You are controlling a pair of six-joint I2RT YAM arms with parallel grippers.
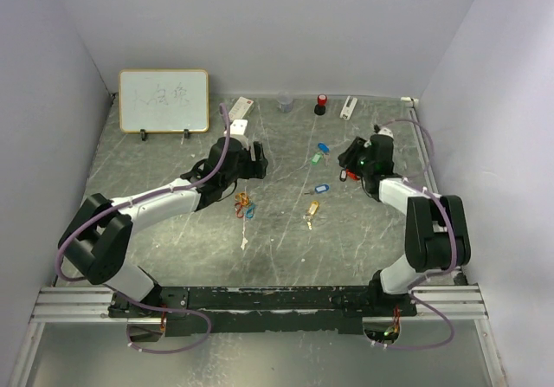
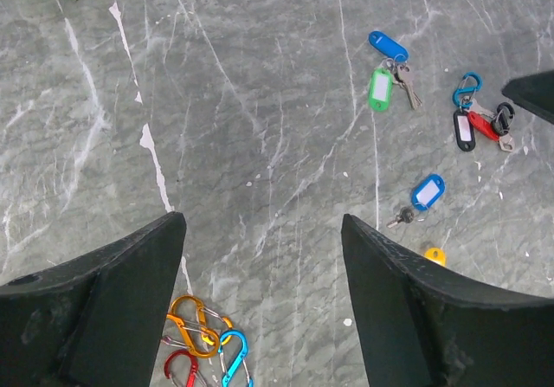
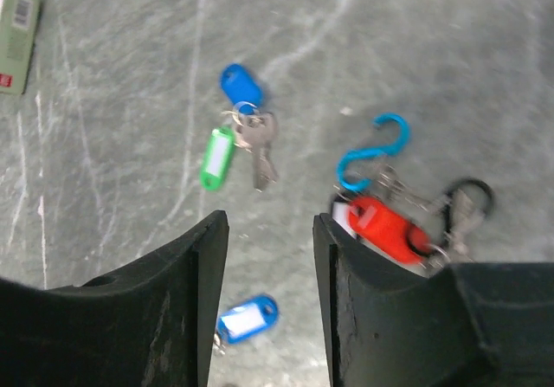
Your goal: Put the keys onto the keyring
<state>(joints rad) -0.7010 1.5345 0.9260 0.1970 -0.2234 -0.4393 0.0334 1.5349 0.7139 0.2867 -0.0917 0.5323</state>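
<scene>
A blue-tagged key (image 3: 241, 85) and a green-tagged key (image 3: 216, 157) lie joined on the grey table. A red-tagged key (image 3: 387, 226) and a black-tagged key (image 2: 464, 130) are bunched by a blue carabiner (image 3: 374, 151). I cannot tell which piece is the keyring. Another blue-tagged key (image 2: 428, 191) and a yellow tag (image 2: 434, 254) lie nearer. My right gripper (image 3: 270, 221) hovers open just left of the red tag, holding nothing. Over at the left, my left gripper (image 2: 261, 222) stands wide open above bare table, beside a cluster of orange, red and blue carabiners (image 2: 203, 339).
A whiteboard (image 1: 164, 100) leans at the back left. A small box, a clear cup (image 1: 285, 103), a red-capped item (image 1: 321, 103) and a white item (image 1: 348, 107) line the back edge. Walls close in on three sides.
</scene>
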